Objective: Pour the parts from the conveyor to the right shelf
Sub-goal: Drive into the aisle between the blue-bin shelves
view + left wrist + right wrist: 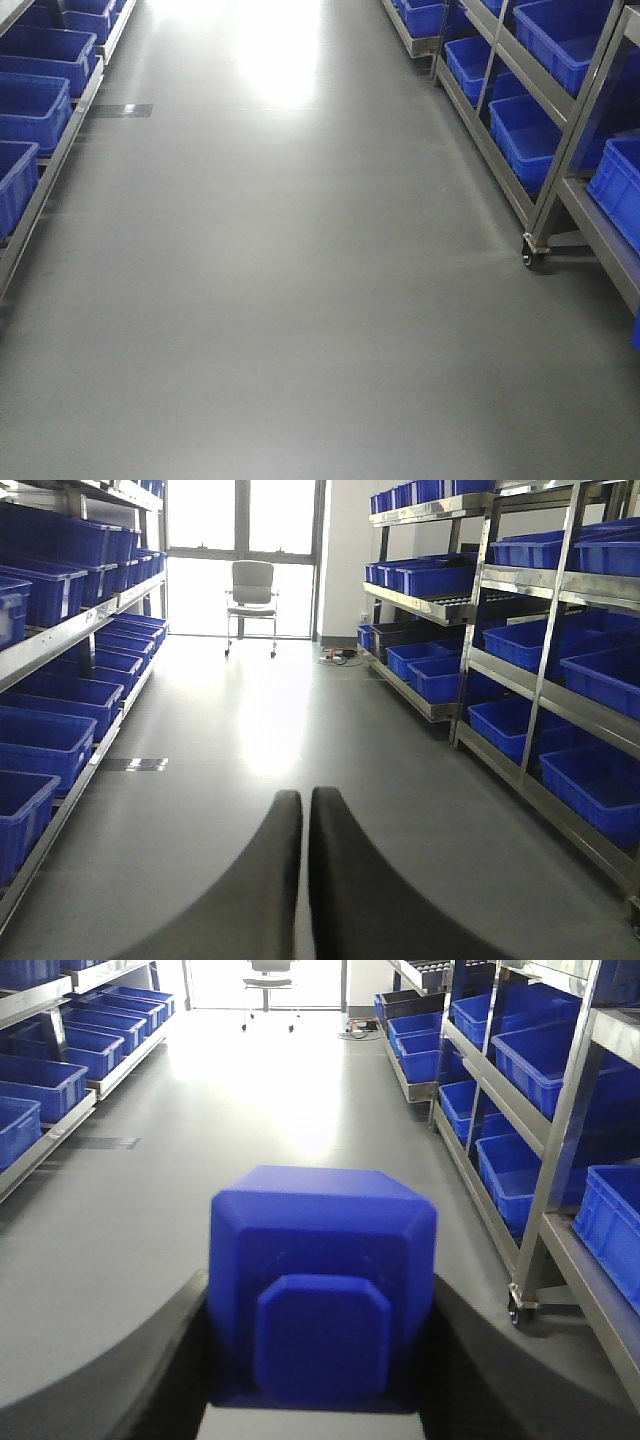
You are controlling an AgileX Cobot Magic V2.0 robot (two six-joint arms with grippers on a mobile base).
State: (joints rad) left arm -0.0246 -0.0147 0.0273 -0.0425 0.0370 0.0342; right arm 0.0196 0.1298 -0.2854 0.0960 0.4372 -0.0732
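Your right claw (322, 1360) grips the block (322, 1230) in the aisle
The blue block sits clamped between its dark fingers (150, 1380), knob face toward the camera. Your left claw (304, 825) is clenched on nothing, fingers touching. The right shelf (582, 110), holding blue bins (525, 140), stands nearby on your right

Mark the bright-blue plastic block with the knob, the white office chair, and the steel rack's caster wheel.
Bright-blue plastic block (322, 1260): right wrist view, front face just above the knob.
White office chair (251, 582): left wrist view, its backrest.
Steel rack's caster wheel (530, 254): front-facing view, the wheel itself.
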